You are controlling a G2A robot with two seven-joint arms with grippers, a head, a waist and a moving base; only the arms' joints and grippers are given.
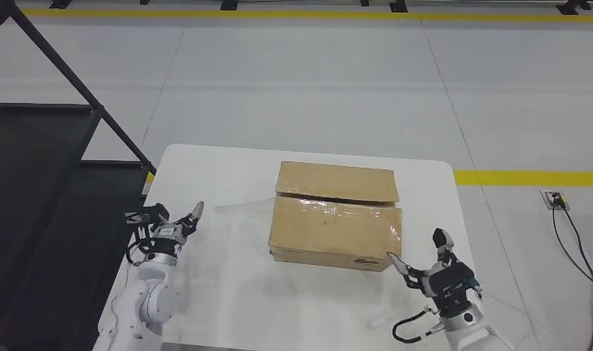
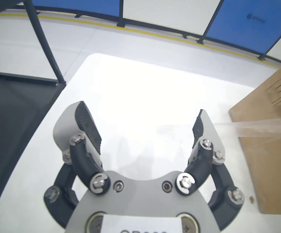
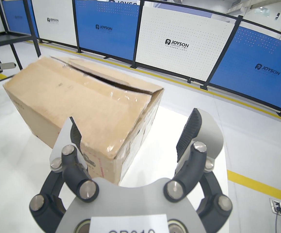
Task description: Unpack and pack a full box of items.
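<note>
Top view: box [image 1: 335,217] lies between left claw [image 1: 176,212] and right claw [image 1: 417,247].

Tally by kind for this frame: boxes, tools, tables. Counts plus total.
Cardboard box: 1
Tools: 2, left tool and right tool, both open
Table: 1
Total: 4
</note>
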